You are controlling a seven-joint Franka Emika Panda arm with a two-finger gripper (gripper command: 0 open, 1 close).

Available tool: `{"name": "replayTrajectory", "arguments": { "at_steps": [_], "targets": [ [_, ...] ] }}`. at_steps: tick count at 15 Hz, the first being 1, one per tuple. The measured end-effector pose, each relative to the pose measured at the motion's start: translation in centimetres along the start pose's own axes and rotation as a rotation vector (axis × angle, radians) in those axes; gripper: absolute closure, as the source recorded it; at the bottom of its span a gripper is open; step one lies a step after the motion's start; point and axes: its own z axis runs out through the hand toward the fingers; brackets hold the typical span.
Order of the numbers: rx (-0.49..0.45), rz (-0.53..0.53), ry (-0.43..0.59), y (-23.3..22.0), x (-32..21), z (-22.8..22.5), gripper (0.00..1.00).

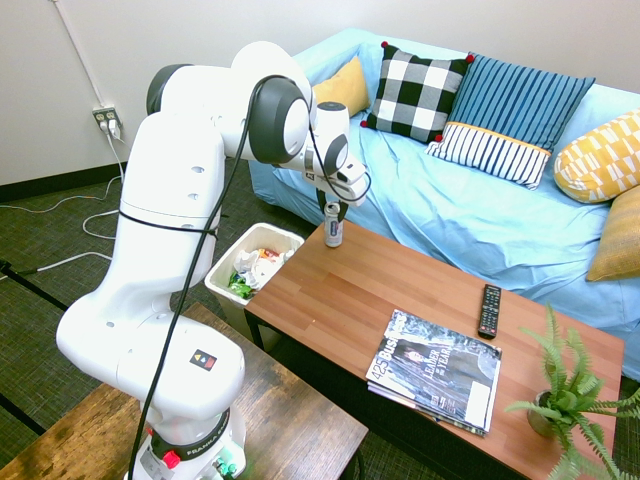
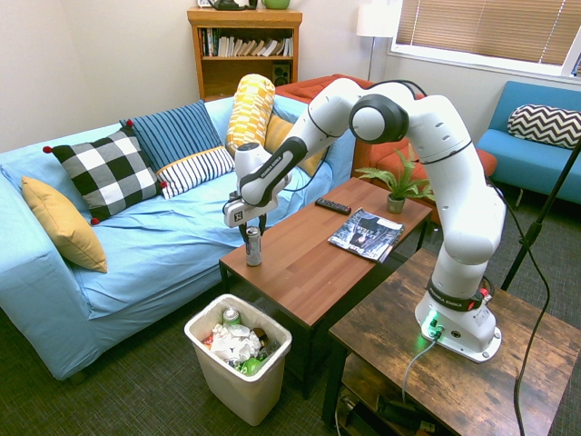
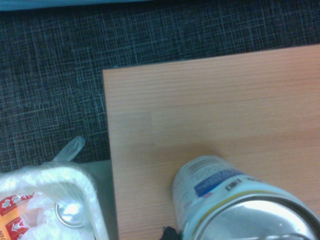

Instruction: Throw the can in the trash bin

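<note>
The gripper [image 2: 251,227] pointed straight down over the can [image 2: 253,247], its fingers low around the can's top; whether they had clamped on it or only stood beside it could not be told from either outside view. The can stood upright on the coffee table [image 2: 318,263], at the corner nearest the sofa [image 2: 136,236] and the bin [image 2: 238,358]. In the first exterior view the gripper [image 1: 333,208] sat directly above the can [image 1: 333,232], with the can's base on the table [image 1: 400,290] near its edge. The wrist view showed the can [image 3: 235,200] close up from above, its shiny lid and printed side over the wood, with dark carpet beyond the table's [image 3: 200,110] corner.

The bin [image 1: 250,272] stood on the floor just below that table corner, holding crumpled paper, green scraps and another can. Further along the table lay a magazine [image 2: 366,233], a remote [image 2: 333,206] and a potted plant [image 2: 398,186].
</note>
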Motion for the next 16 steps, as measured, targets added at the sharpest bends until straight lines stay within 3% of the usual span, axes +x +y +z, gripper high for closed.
{"name": "replayTrajectory", "arguments": {
  "at_steps": [3,7,11,16],
  "targets": [
    [0.018,-0.039,0.012,-1.4,-1.9,-1.4,1.0],
    [0.022,-0.168,0.072,-4.7,-12.1,-5.0,1.0],
    [-0.021,-0.276,0.092,-4.3,-21.2,-3.3,1.0],
    [-0.016,-0.354,0.101,-4.0,-27.1,-3.8,1.0]
  ]
}}
